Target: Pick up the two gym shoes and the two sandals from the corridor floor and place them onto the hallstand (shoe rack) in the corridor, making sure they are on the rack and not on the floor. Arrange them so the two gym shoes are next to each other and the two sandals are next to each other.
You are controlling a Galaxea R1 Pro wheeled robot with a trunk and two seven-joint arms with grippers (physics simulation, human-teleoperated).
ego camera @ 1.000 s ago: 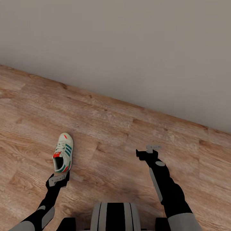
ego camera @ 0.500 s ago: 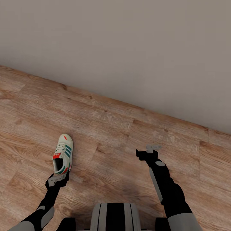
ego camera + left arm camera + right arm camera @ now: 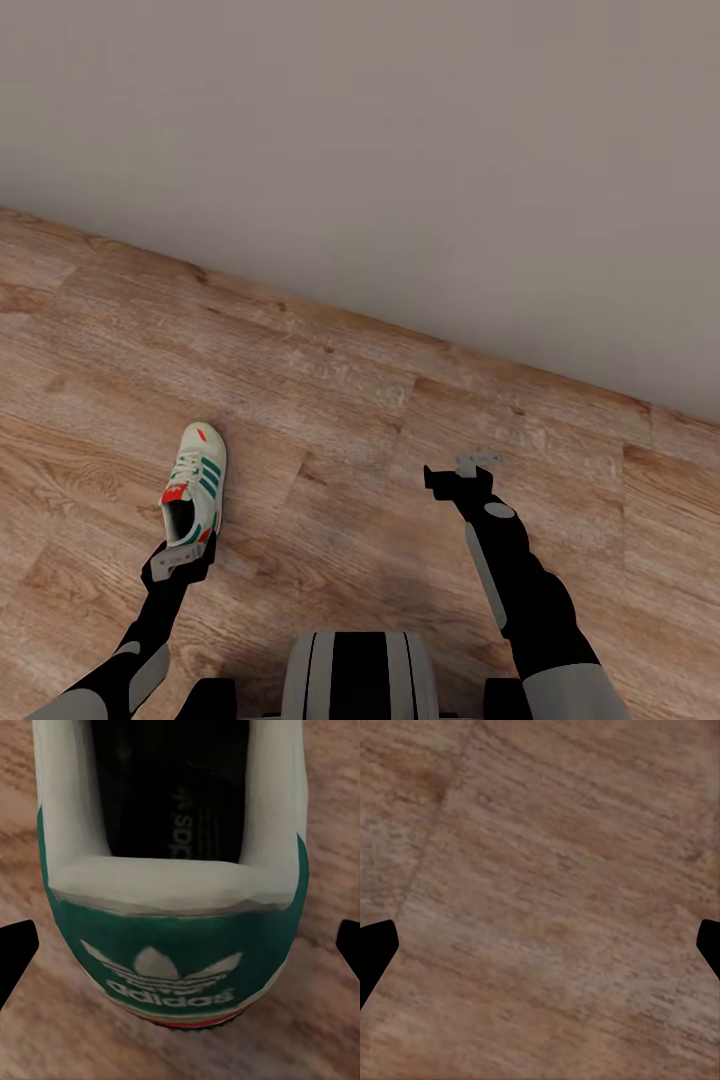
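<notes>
One cream-white gym shoe (image 3: pixel 196 482) with green stripes lies on the wood-plank corridor floor (image 3: pixel 330 400), toe pointing away from me. My left gripper (image 3: pixel 180 560) hovers just behind its heel. In the left wrist view the green heel (image 3: pixel 176 937) sits close up between the wide-apart fingertips (image 3: pixel 15 945), so the left gripper (image 3: pixel 180 952) is open and not touching the shoe. My right gripper (image 3: pixel 465 470) hangs open over bare floor, its dark fingertips (image 3: pixel 375 949) far apart. The other gym shoe, the sandals and the hallstand are out of view.
A plain grey-beige wall (image 3: pixel 400 150) meets the floor along a slanting line beyond the shoe. Bare planks stretch between the two arms and to the right. My base (image 3: pixel 355 675) shows at the lower edge.
The whole picture has shifted slightly, so the camera moved. The shoe now sits a little closer to the left gripper. Both grippers stay open.
</notes>
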